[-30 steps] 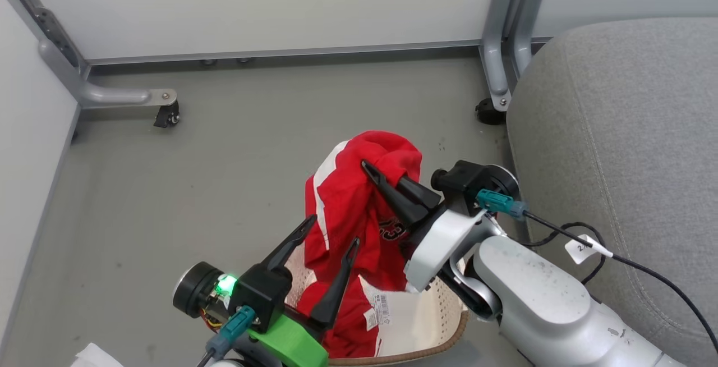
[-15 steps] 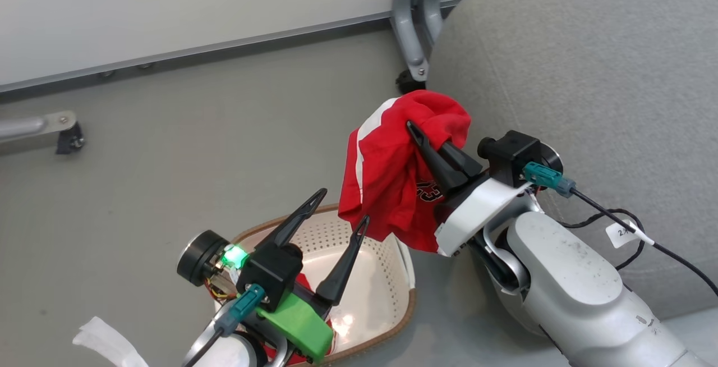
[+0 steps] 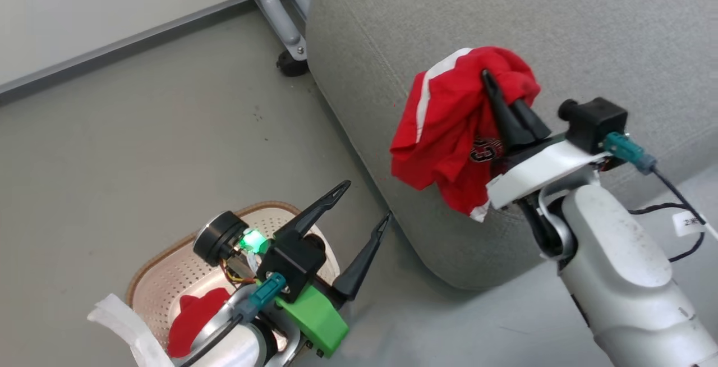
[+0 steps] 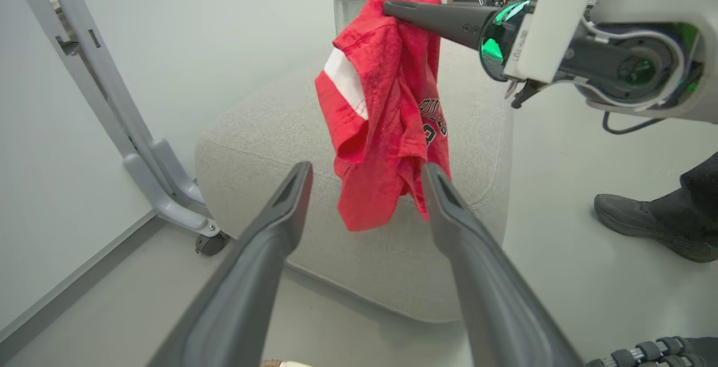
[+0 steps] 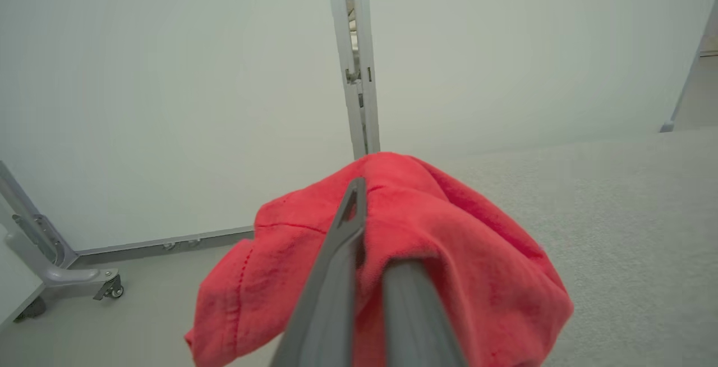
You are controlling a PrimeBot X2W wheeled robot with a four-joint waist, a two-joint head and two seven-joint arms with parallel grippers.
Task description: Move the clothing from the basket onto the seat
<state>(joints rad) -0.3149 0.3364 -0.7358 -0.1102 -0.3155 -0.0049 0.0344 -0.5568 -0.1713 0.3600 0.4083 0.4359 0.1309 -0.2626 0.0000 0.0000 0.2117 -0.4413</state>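
Since a sec ago, right gripper (image 3: 499, 92) has carried the red garment (image 3: 449, 131) off the basket (image 3: 160, 280) & across to the seat (image 3: 449, 13). It hung right over the basket then. Head cam swung along w/ it, so the whole pic shifted too. Its fingers are pressed together on a bunched top fold; rest of the garment dangles free, white stripe on one side, printed logo toward the arm. In left wrist view the bottom edge hangs at the seat's near corner; can't tell if it touches the cushion. Left gripper (image 3: 367, 199) has moved too, fingers now past the basket's rim over the floor, spread wide, holding nothing.

Progress, my read: approx halfway thru this item. Picked & transported, not yet set down. Left to do: lower onto seat top, let go, pull arm back. Basket isn't done either: another red piece (image 3: 193, 313) lies on its floor, partly hidden by the left arm (image 3: 235, 350), so at least 1 more trip. Could be more under there, can't tell.
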